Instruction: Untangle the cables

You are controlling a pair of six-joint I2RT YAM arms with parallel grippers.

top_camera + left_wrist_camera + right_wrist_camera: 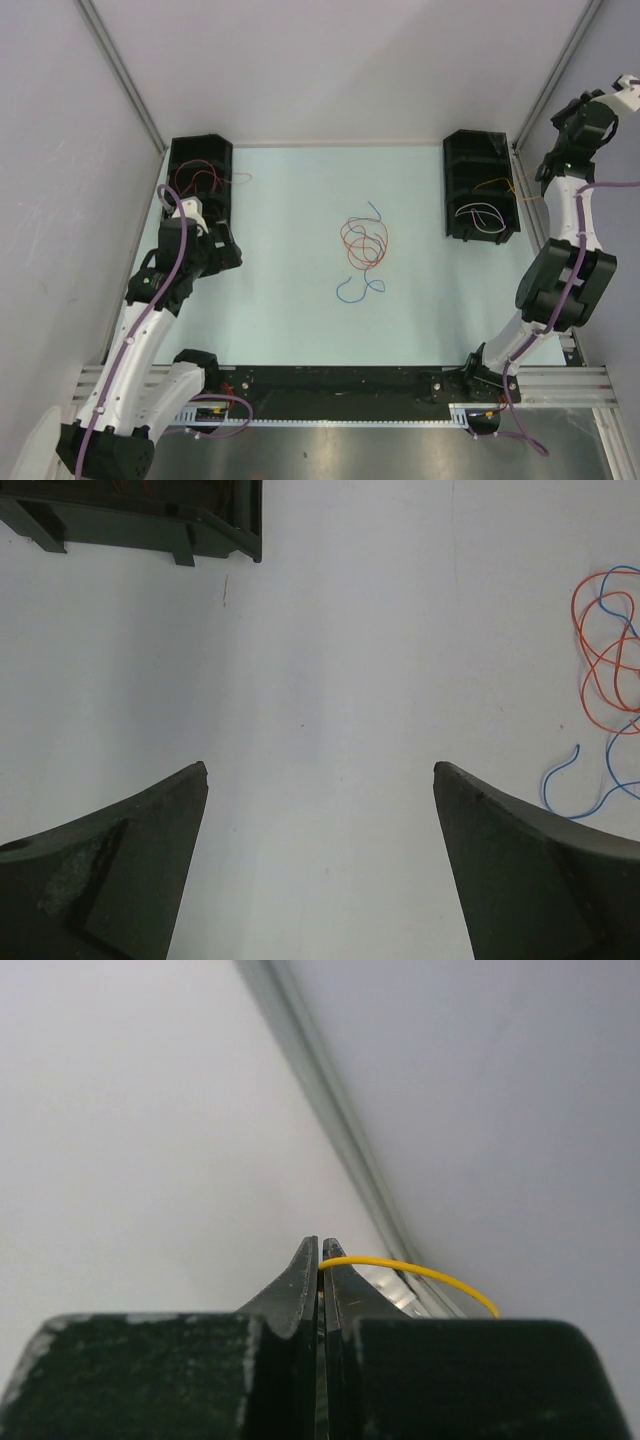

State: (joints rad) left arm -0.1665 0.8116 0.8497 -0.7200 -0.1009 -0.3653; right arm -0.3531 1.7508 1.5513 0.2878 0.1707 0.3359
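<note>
— Closest to our right wrist lens we see the right gripper point(320, 1247). Its 2 fingers are pressed tightly together and they pinch a yellow wire point(412, 1269), which curves away to the right.
— And where does this arm stand?
— We find it lifted beside the right wall, not far from the right bin point(470, 150). Inside that bin lie a white loop point(478, 208) and an orange wire point(497, 182).
— What about the left gripper point(320, 768)?
— Its fingers stand wide apart, released, over the pale table point(330, 630) and near the left bin point(130, 522). From above we see a red wire point(212, 176) in that bin.
— And the tangle of cables point(365, 247)?
— It lies in the middle of the table, with orange and blue loops crossing, well apart from both bins and both grippers.
</note>
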